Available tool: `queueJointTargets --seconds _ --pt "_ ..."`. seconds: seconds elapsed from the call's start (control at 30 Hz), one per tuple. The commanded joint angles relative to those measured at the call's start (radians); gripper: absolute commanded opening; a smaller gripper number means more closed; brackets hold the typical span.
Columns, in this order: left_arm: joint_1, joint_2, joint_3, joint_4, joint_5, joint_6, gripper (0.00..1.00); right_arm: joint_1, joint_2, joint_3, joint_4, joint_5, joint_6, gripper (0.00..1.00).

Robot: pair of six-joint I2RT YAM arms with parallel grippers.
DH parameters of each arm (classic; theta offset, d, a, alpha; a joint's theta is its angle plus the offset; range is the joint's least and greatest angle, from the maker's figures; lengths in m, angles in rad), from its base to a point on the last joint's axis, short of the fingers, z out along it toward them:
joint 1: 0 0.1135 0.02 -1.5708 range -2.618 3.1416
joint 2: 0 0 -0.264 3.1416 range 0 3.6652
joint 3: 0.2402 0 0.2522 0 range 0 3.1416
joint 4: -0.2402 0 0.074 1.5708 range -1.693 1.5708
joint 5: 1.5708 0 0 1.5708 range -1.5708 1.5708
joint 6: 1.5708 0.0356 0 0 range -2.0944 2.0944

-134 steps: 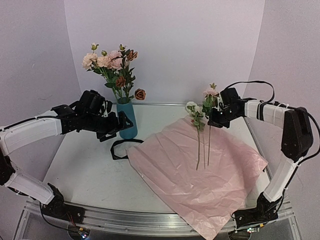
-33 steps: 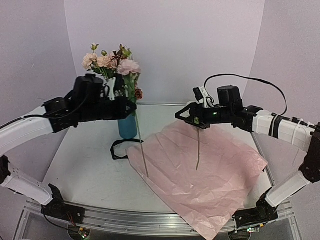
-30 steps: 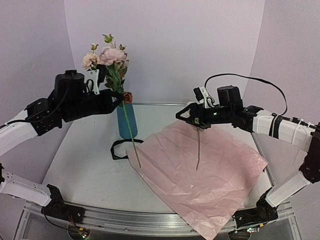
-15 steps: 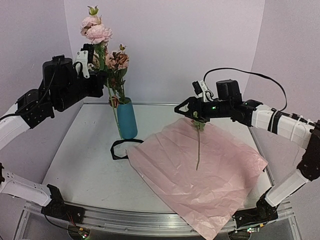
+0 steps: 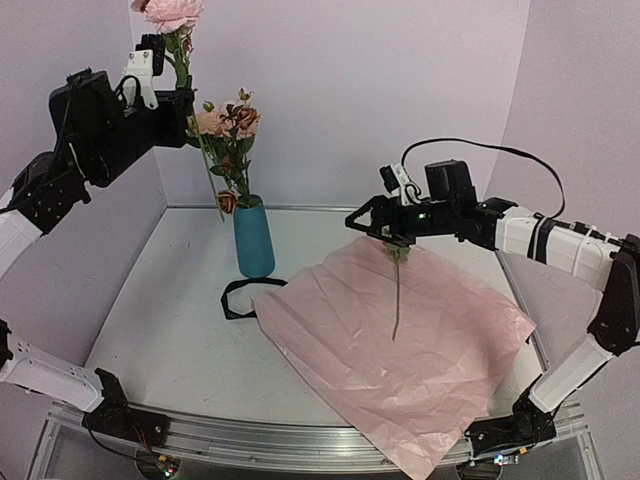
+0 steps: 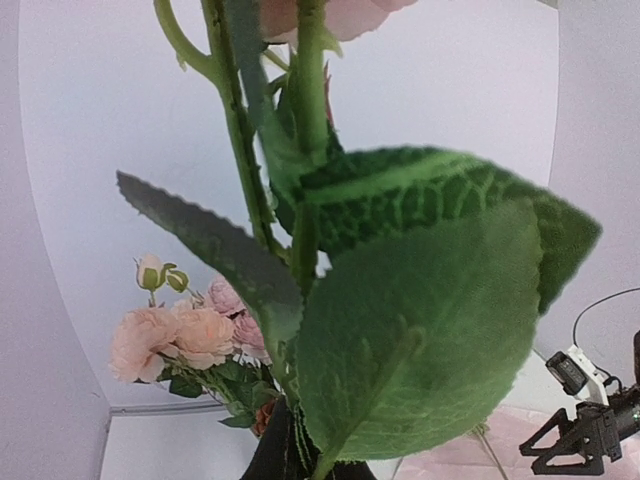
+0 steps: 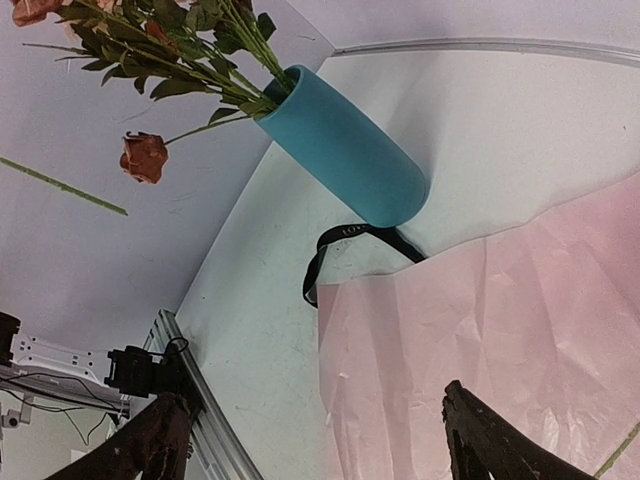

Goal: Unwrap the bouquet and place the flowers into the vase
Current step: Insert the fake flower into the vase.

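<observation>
- As the left arm has swung upward over the last second, the left claw (image 5: 172,85), pinching a rose stem (image 5: 200,150), now stands high over the back-left corner of the bench (image 5: 170,330). A moment ago that stem's foot trailed low beside the vase (image 5: 254,238).
- Its foot now hangs just left of the vase's rim, at about rim height and apart from it. Its pink head reaches the top edge of the overhead view, and its leaves fill the left wrist view.
- The vase stands upright towards the back-left of the bench and already holds a bunch of flowers (image 5: 228,125). A ribbon (image 5: 235,298) lies loose just in front of it.
- The right claw (image 5: 365,222) has barely shifted. It hovers with fingers spread wide above the head of the last stem (image 5: 397,290).
- That stem lies on the paper (image 5: 400,370), which is spread flat over the right half of the bench with one corner past the front edge.
- The lift looks meant to bring the foot clear of the rim.
- Next, the foot needs carrying right, over the mouth, and lowering among the stems there.
- The broad leaves could snag the bunch or nudge the vase.
- Unwrapping looks done. One stem is in the air and one is left to fetch.
</observation>
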Motion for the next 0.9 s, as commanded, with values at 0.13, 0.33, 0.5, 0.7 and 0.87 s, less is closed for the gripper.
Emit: queueJointTargets --seconds 0.13,0.33,0.5,0.7,0.87 --pt "0.0 0.003 0.053 -0.026 -0.138 0.195 0.0 -0.006 0.03 0.069 0.004 -0.007 -0.016 0.88" --pt "0.029 -0.032 -0.109 0.226 -0.131 0.227 0.0 -0.008 0.055 0.095 0.004 -0.018 -0.016 0.88" --pt "0.212 -0.013 -0.177 0.318 0.058 0.057 0.0 -0.011 0.064 0.104 0.003 -0.018 -0.012 0.88" --pt "0.336 0.038 -0.21 0.461 0.177 -0.025 0.0 -0.021 0.068 0.116 0.003 -0.019 -0.018 0.88" --pt "0.443 0.087 -0.187 0.49 0.334 -0.173 0.0 -0.034 0.07 0.12 0.002 -0.02 -0.019 0.88"
